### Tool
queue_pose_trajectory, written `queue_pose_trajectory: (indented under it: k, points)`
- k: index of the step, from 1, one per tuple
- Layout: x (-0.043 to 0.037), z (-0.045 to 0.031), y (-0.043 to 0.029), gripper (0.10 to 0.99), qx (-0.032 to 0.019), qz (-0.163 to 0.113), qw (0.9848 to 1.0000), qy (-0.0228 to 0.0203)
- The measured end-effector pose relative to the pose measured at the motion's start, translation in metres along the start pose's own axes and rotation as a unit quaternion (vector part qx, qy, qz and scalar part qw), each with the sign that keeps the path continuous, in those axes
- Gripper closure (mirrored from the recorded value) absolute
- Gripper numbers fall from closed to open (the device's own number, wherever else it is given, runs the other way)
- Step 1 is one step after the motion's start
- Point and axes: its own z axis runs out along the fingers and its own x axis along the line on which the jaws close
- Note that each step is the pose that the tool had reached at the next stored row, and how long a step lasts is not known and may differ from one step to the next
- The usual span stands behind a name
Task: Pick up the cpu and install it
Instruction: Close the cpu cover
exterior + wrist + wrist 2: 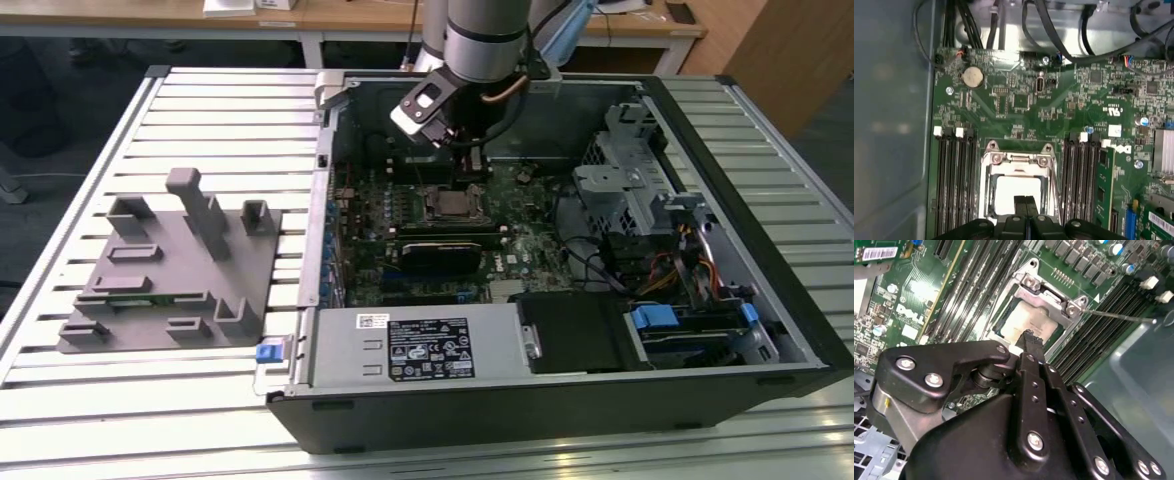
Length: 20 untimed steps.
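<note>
The cpu [1013, 190], a pale silver-white square, lies flat inside the metal socket frame [1019, 159] on the green motherboard; the second wrist view has the cpu [1021, 322] under the frame's hinge [1049, 295]. My gripper [1025, 204] hangs straight over the chip's near edge with its two black fingers pressed together and nothing between them. Whether the tips touch the chip I cannot tell. In the exterior view the gripper [470, 180] points down into the open computer case, just above the socket [451, 205].
Dark memory slots [956, 180] flank the socket on both sides. A grey box with a black-and-white label [414, 345] fills the case's front, a drive cage [627, 170] and cables its right side. A grey parts fixture [174, 265] stands outside on the slatted table.
</note>
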Motion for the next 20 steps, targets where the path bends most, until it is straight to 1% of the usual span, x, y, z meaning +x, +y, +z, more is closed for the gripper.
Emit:
queue_pose_trajectory:
  k: [5,8,13,20]
  points:
    - [0.0000,0.0027,-0.0135,0.980,0.0000,-0.002,1.0000,0.0000]
    - [-0.0002,0.0063,-0.0193,0.980,-0.0008,-0.003,1.0000,0.0000]
    - [-0.0002,0.0145,-0.0227,0.980,-0.0035,-0.003,1.0000,-0.0001]
    - [-0.0001,0.0273,-0.0227,0.980,-0.0038,-0.004,1.0000,-0.0001]
